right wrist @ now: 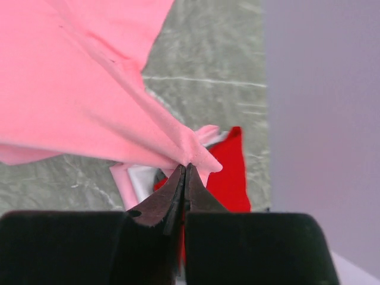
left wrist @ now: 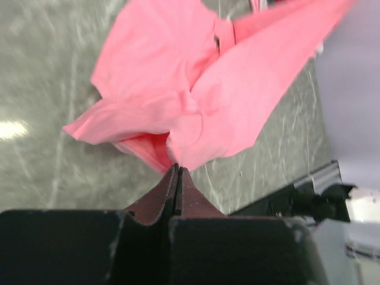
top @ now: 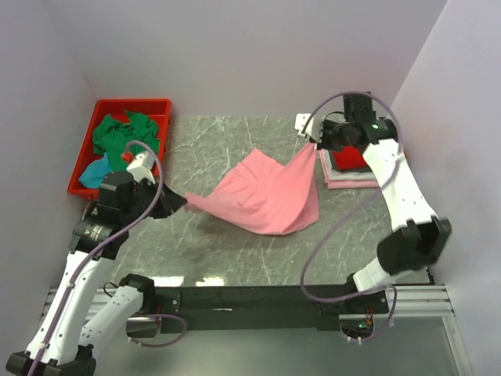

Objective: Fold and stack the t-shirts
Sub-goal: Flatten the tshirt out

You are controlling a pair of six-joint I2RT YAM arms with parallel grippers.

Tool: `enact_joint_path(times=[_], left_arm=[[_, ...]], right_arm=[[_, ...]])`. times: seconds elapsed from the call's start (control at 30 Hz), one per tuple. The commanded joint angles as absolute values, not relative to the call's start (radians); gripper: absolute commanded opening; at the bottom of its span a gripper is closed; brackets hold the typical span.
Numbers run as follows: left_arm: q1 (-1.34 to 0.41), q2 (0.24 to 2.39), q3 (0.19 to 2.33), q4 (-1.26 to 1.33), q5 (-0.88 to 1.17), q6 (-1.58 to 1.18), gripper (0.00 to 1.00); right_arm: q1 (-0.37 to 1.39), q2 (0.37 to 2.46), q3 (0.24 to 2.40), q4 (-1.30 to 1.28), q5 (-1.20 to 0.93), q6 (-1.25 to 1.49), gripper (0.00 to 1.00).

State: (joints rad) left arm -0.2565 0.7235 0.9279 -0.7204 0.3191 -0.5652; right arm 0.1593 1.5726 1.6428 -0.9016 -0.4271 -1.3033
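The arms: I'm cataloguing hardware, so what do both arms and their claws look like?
Both the left arm and right arm have white shells with black joints, and a greyish-purple cable loops along each. The left claw and right claw have black bodies with dark, tapered fingers.

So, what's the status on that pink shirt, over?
Left hand shut on salmon t-shirt. Right hand shut on its far corner. Shirt hangs stretched between them. Folded stack close by right hand.
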Motion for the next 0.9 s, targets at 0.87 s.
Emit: enact_joint_path(times=[0.87], left_arm=[[-0.253, 0.698, 1.522, -0.069, 0.045, -0.331, 0.01]], right_arm=[[0.166, 1.046, 2.092, -0.675, -0.058, -0.761, 0.00]])
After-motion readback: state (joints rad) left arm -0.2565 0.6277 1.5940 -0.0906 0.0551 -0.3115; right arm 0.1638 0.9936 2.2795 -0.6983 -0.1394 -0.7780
